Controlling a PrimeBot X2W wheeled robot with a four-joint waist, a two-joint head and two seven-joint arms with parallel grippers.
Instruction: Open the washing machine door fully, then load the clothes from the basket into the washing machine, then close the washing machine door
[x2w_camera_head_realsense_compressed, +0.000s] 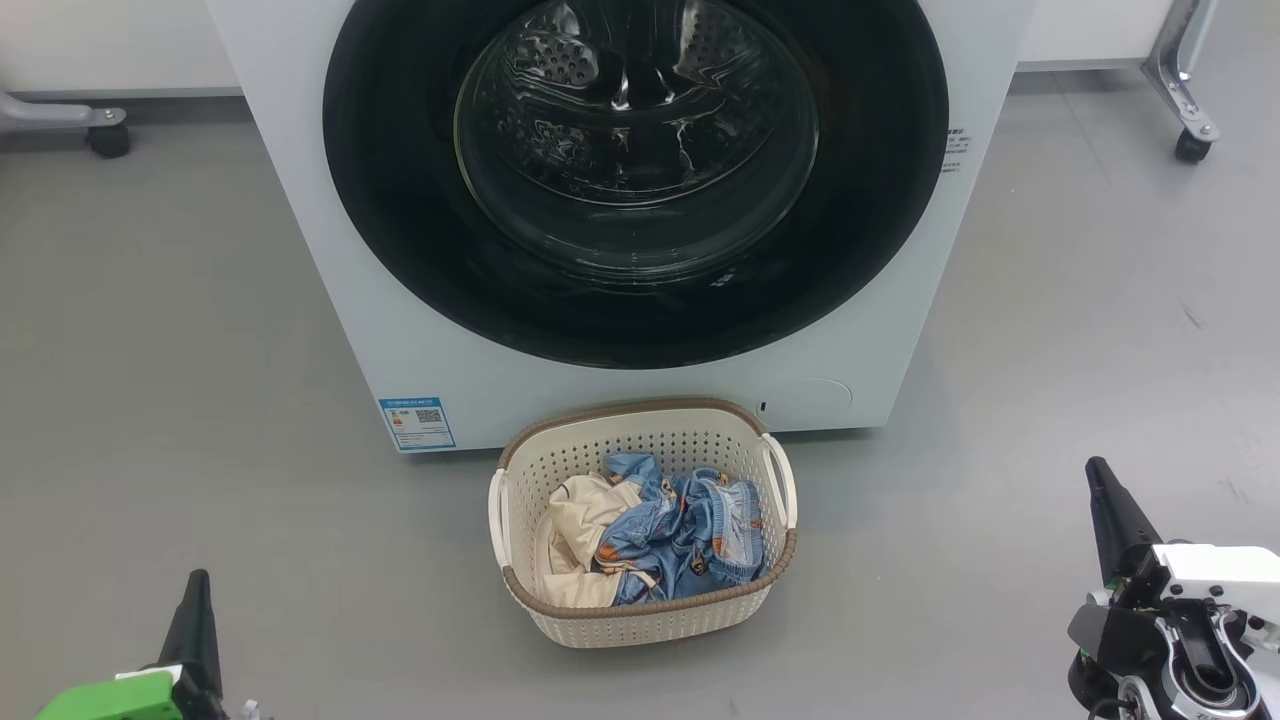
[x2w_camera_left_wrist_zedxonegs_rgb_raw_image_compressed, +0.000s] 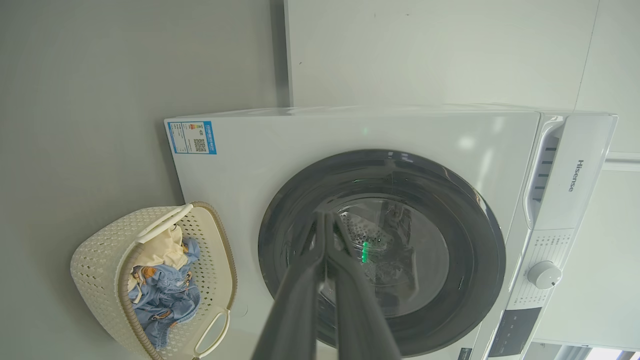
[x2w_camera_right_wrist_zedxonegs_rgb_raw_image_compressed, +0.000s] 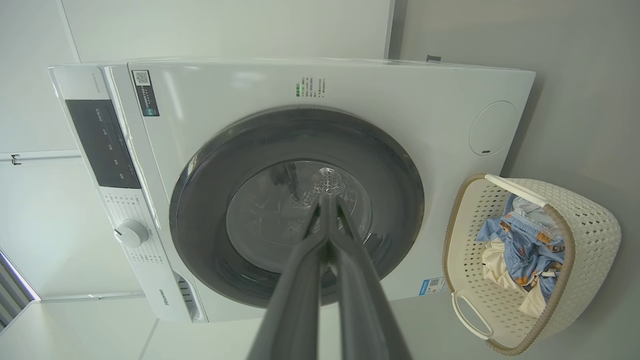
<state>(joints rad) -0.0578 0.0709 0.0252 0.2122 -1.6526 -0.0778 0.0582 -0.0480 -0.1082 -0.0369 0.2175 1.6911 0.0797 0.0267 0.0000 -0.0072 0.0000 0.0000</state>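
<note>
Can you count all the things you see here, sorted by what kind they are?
Washing machine: 1
Basket: 1
Bundle of clothes: 1
End effectors: 2, left end effector and right end effector
Caster wheels: 2
Total: 7

Top edge crops the washing machine (x2w_camera_head_realsense_compressed: 620, 400); label (x2w_camera_head_realsense_compressed: 417, 423) unreadable.

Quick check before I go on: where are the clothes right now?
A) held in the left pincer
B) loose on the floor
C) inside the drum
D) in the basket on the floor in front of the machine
D: the clothes lie bundled inside the basket, which stands on the floor just before the washing machine, and the washing machine door is shut.
</note>
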